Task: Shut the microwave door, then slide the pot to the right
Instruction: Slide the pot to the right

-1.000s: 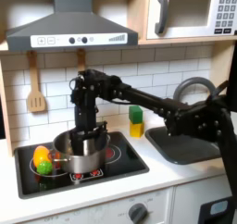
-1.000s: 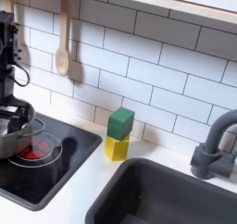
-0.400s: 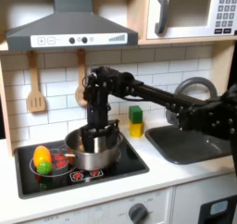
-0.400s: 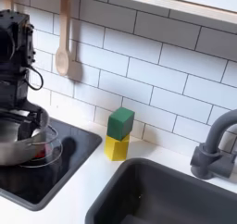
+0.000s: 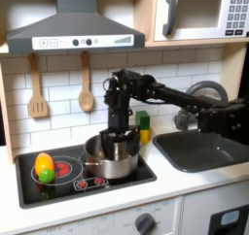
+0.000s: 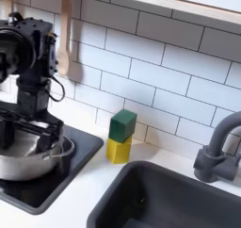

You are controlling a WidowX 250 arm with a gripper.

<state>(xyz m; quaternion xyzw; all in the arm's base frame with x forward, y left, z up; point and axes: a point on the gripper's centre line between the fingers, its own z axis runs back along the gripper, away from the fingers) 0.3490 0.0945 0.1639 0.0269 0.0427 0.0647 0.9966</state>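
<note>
One steel pot (image 5: 111, 157) sits on the right-hand burner of the black cooktop (image 5: 58, 184) in the first exterior view, its rim reaching toward the cooktop's right edge. In the second exterior view the pot (image 6: 26, 158) fills the near corner of the cooktop (image 6: 58, 180), shiny and upright. The gripper (image 5: 120, 138) comes straight down into the pot in the first exterior view; in the second exterior view the gripper (image 6: 30, 130) has its dark fingers (image 6: 52, 135) inside the pot, and they are open.

At 9 o'clock from the pot in the first exterior view lies a yellow and green toy vegetable (image 5: 44, 167) on the left burner. At 1 o'clock stands a stack of a green block on a yellow block (image 5: 144, 127), against the tiled wall; the second exterior view shows the same stack (image 6: 120, 137) between the cooktop and the dark sink basin (image 6: 179, 202), with the grey faucet (image 6: 218, 152) at 3 o'clock. Two wooden utensils (image 5: 38, 88) hang on the wall at 10 o'clock under the grey range hood (image 5: 76, 30). High at 1 o'clock, the microwave door (image 5: 195, 14) lies flush with its frame, handle on its left.
</note>
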